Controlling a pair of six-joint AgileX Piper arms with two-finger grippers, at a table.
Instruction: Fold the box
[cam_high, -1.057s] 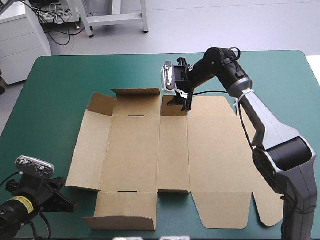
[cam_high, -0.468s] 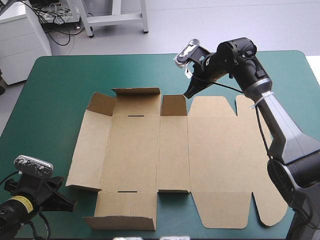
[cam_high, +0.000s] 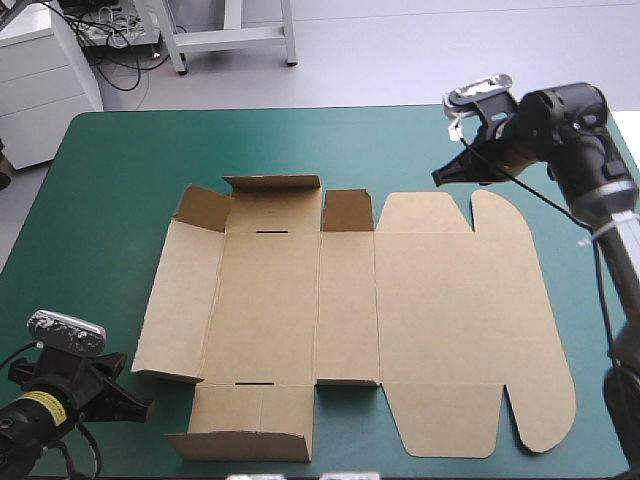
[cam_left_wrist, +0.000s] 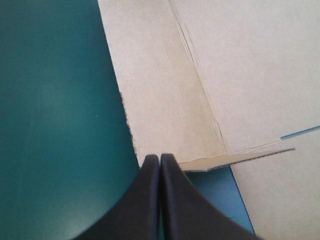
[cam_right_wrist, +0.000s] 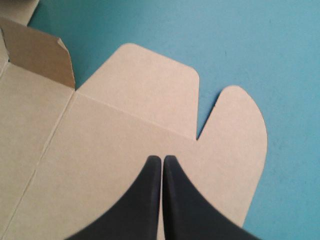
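Note:
The brown box (cam_high: 440, 300) lies as a cut sheet in the middle of the table, its right half flat. At the left end and far side, flaps stand partly raised, among them a small far flap (cam_high: 347, 210). My right gripper (cam_high: 438, 178) hangs shut and empty above the far right of the sheet, over its rounded lid tabs (cam_right_wrist: 150, 95). In the right wrist view the right gripper (cam_right_wrist: 162, 159) points over the flat board (cam_right_wrist: 100, 145). My left gripper (cam_high: 140, 408) is shut near the table's front left corner, and in its own view its tip (cam_left_wrist: 160, 157) sits at the box's near left corner (cam_left_wrist: 165, 100).
Bare teal-green cover (cam_high: 110, 170) surrounds the sheet, widest along the left side and far edge. The table's right edge (cam_high: 625, 140) runs close behind my right arm.
My right gripper was open at the small far flap earlier. It has shut, lifted away and swung right toward the far right corner. The flap stays raised and the left arm has not moved.

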